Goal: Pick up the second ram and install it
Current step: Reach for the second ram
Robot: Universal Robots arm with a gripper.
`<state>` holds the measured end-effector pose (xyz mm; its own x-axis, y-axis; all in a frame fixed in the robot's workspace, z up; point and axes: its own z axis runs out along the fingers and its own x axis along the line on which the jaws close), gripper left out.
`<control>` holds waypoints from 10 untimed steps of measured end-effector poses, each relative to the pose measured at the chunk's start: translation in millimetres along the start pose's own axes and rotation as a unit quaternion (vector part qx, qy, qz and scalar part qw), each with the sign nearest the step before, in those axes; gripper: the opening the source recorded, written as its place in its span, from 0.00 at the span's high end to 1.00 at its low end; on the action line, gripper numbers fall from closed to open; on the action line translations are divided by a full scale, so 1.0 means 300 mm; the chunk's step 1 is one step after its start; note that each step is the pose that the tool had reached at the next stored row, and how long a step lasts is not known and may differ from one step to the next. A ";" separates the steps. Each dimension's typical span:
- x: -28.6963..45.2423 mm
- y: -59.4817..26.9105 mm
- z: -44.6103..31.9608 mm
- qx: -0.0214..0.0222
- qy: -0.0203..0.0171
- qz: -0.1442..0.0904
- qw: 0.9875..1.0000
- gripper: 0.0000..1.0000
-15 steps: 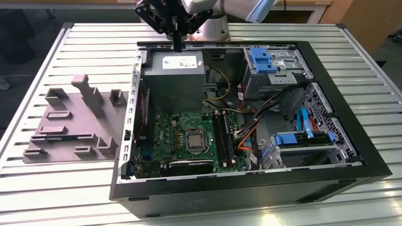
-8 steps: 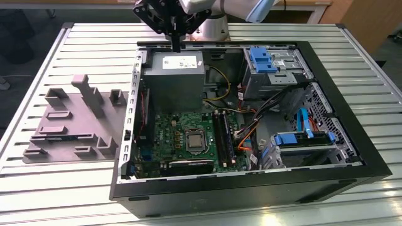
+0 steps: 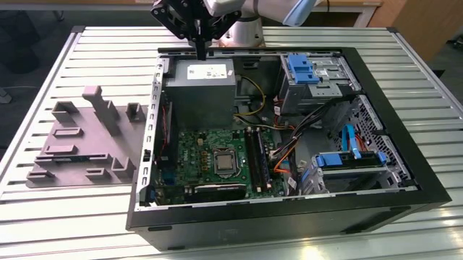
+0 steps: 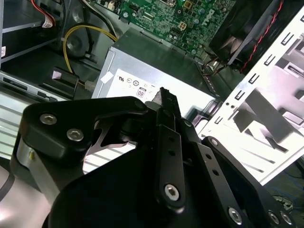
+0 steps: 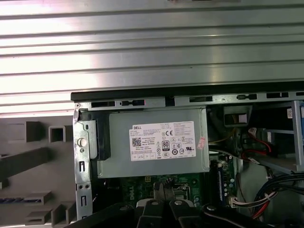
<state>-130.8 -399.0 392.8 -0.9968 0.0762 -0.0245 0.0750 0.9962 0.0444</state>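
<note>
My gripper hangs shut and empty over the back edge of the open computer case, just above the grey power supply. In both wrist views the black fingers are pressed together with nothing between them. The second ram, a thin blue-green strip, lies in a slot near the front of the grey tray, far from the gripper at the exterior view's left. It also shows as a bluish strip in the first wrist view. The green motherboard has long dark memory slots beside the processor socket.
The black case walls rise around the board. Blue drive cages and bundles of cables fill the side at the exterior view's right. The tray's raised blocks stand up. All of it rests on a slatted metal table.
</note>
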 end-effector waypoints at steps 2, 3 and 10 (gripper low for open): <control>0.005 0.000 0.000 0.000 0.000 0.000 1.000 0.89; 0.009 -0.001 0.000 0.000 0.000 0.000 1.000 0.89; 0.037 -0.003 0.000 0.000 0.000 0.000 1.000 0.89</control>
<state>-142.0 -398.9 392.4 -0.9968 0.0762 -0.0245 0.0751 0.9962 0.0443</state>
